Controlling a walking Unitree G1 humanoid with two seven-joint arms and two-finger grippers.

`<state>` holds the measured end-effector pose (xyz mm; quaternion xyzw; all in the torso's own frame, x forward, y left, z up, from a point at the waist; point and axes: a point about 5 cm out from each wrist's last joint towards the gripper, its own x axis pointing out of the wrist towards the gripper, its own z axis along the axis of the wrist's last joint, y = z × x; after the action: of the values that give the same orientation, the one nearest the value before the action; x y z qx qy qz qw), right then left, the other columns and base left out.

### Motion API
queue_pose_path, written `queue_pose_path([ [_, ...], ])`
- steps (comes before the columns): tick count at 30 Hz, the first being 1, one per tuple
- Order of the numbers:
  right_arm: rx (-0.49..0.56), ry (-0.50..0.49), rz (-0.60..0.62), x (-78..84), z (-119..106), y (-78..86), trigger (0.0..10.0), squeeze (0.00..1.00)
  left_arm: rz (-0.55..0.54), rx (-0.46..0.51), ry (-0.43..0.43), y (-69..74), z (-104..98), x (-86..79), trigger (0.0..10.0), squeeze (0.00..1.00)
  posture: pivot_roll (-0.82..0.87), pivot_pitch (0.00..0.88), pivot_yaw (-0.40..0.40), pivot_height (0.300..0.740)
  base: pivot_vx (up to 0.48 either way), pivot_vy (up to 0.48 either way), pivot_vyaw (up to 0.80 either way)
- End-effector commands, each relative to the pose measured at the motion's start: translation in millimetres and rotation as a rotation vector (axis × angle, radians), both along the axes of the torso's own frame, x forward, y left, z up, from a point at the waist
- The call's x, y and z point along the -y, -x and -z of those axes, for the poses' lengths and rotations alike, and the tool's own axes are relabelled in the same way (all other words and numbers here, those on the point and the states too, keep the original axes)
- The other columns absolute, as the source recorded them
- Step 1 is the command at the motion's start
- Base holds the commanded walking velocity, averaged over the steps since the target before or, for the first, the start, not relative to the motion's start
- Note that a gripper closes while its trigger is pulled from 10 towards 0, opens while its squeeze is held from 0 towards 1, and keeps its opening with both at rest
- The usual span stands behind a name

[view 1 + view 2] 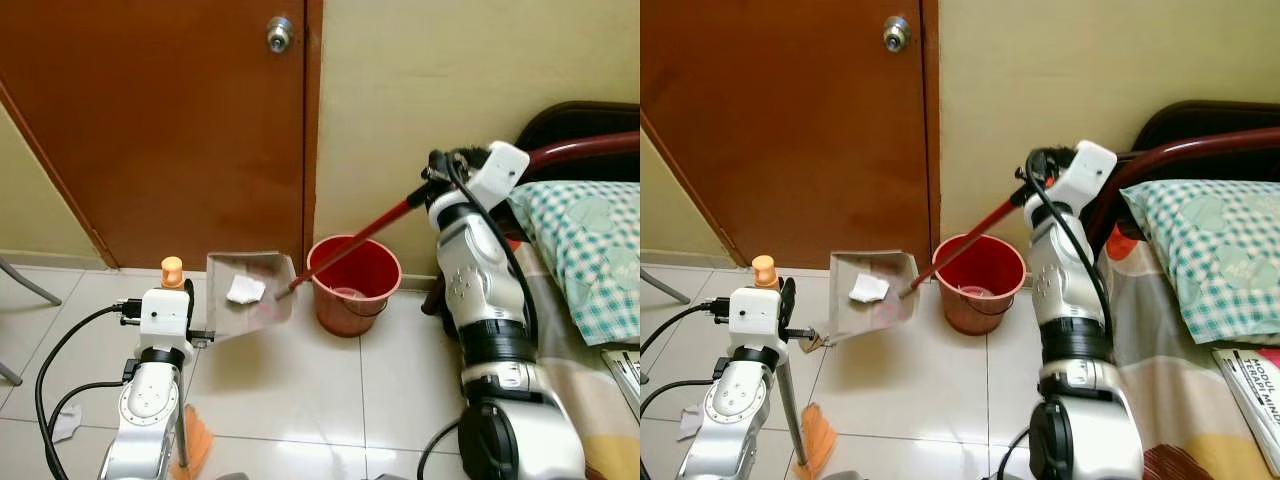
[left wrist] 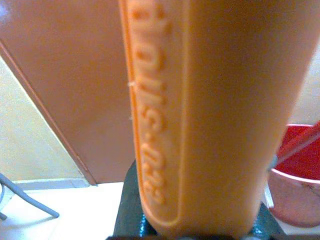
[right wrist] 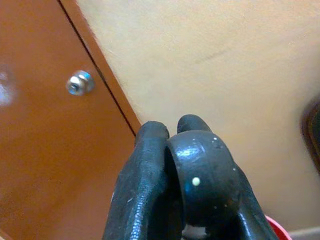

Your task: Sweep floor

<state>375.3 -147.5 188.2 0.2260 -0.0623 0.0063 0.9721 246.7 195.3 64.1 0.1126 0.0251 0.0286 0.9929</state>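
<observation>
Late stage, judging: dustpan [image 1: 250, 297] raised beside red bucket [image 1: 352, 283], 1 white paper wad [image 1: 245, 289] inside, undumped. Right gripper [image 1: 434, 180] clenched on dustpan's red handle [image 1: 360, 238]; left gripper [image 2: 190, 227] grasps orange broom handle [image 2: 210, 100]. Another scrap [image 1: 66, 422] remains, well away from bucket.

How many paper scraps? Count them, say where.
2. One scrap lies in the dustpan; another scrap on the floor, far left. More may be hidden.

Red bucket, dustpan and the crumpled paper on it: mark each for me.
Red bucket [image 1: 352, 296], left eye view, on its front outer wall.
Dustpan [image 1: 268, 309], left eye view, on the bare lower part of its tray.
Crumpled paper [image 1: 245, 290], left eye view, on the middle of the white wad.
</observation>
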Motion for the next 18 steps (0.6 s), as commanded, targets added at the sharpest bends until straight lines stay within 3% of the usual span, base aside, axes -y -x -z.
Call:
queue_pose_path([
  [1, 0.084, -0.019, 0.016, 4.5, -24.7, -6.2, 10.0, 0.00, -0.006, 0.002, 0.021, 0.5, 0.0, 1.8, 10.0, 0.00, 0.01, 0.002, -0.034, 0.740, 0.000, 0.000, 0.00],
  [11, 0.187, 0.014, 0.095, 23.7, -64.3, -17.9, 10.0, 0.00, -0.002, 0.000, 0.023, 1.1, 0.7, 3.0, 10.0, 0.00, 0.01, 0.010, -0.036, 0.740, 0.000, 0.000, 0.00],
  [12, 0.226, 0.062, 0.155, 35.8, -77.7, -19.9, 10.0, 0.00, 0.003, 0.000, 0.025, 1.3, 0.6, 3.9, 10.0, 0.00, 0.01, 0.009, -0.036, 0.740, 0.000, 0.000, 0.00],
  [18, 0.297, 0.181, 0.243, 46.3, -98.2, -20.1, 10.0, 0.00, 0.032, 0.010, 0.031, 1.7, -1.1, 6.9, 10.0, 0.00, 0.01, 0.015, -0.032, 0.740, 0.000, 0.000, 0.00],
])
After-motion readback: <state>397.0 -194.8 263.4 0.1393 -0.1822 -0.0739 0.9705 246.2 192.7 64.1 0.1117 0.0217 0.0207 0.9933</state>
